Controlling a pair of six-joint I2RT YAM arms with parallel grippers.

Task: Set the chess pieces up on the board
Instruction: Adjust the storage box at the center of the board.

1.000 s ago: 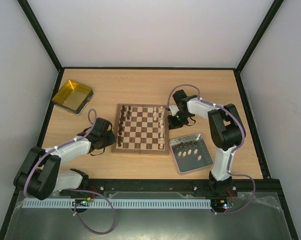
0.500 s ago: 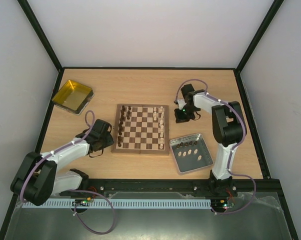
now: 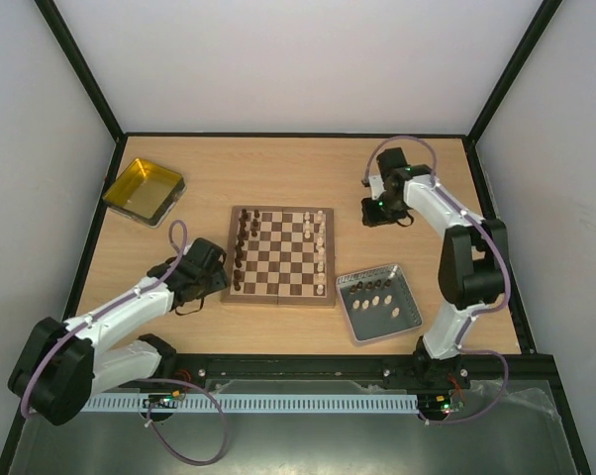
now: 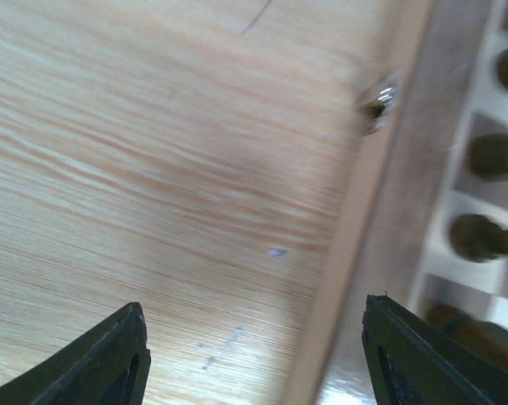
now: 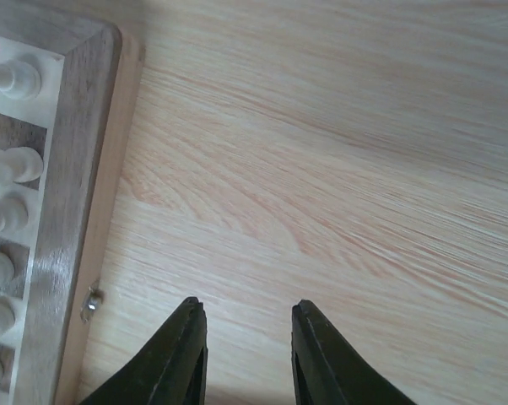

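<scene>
The left tool gapes empty with the board just to its right; the right tool, released and bare, has it apart to its left; pieces line the board's side ranks, while others sit in the tray in front of the right tool, probably its next pick.

Matt pale wood-grain table, wooden board — dull grey metal tray, glossy yellow tray.

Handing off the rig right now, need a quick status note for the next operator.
Left gripper: jaws open, empty, over the table at the board's left rim.
Right gripper: jaws open, empty, over table right of the board.
Done: dark pieces line the board's left side, pale pieces the right.
Left: loose pieces in the grey tray, mostly pale, not yet placed.
</scene>
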